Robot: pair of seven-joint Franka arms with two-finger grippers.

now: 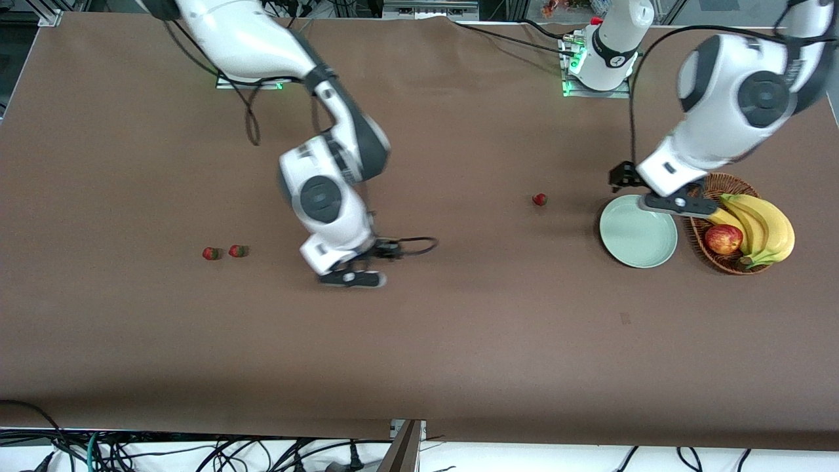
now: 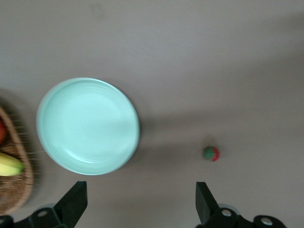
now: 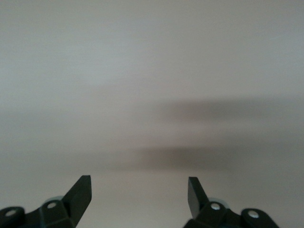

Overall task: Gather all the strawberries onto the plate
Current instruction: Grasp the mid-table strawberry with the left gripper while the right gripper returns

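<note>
Front view: the wide brown cloth-covered table [image 1: 419,341] is shown carrying everything, with both robot bases along its upper edge. The brown wicker basket [image 1: 718,259], holding yellow bananas [image 1: 763,226] and a red apple [image 1: 723,238], is set near the edge at the left arm's end of the table. The round, shallow, pale mint-green plate [image 1: 637,237] is placed just beside the basket, toward the table's middle; no berry is seen in it, so collection is judged not to have started.

The left gripper [image 1: 678,204] is held over the plate's rim where plate and basket meet. In the left wrist view its jaws are seen spread wide with nothing between them, the plate [image 2: 88,126] and one berry [image 2: 211,153] lying in sight below; this arm is judged to be moving toward that berry. The right gripper [image 1: 352,278] is positioned over bare table around the middle of the surface. In the right wrist view its black fingers [image 3: 80,192] stand apart and empty over blank cloth.

Three small red strawberries with green tops lie on the table. One strawberry [image 1: 539,199] rests near the plate, toward the table's middle. A pair of strawberries [image 1: 224,252] lies almost touching, toward the right arm's end of the table, well apart from the plate. Released jaws suit an approach to that pair, which is judged the right arm's likely target.
</note>
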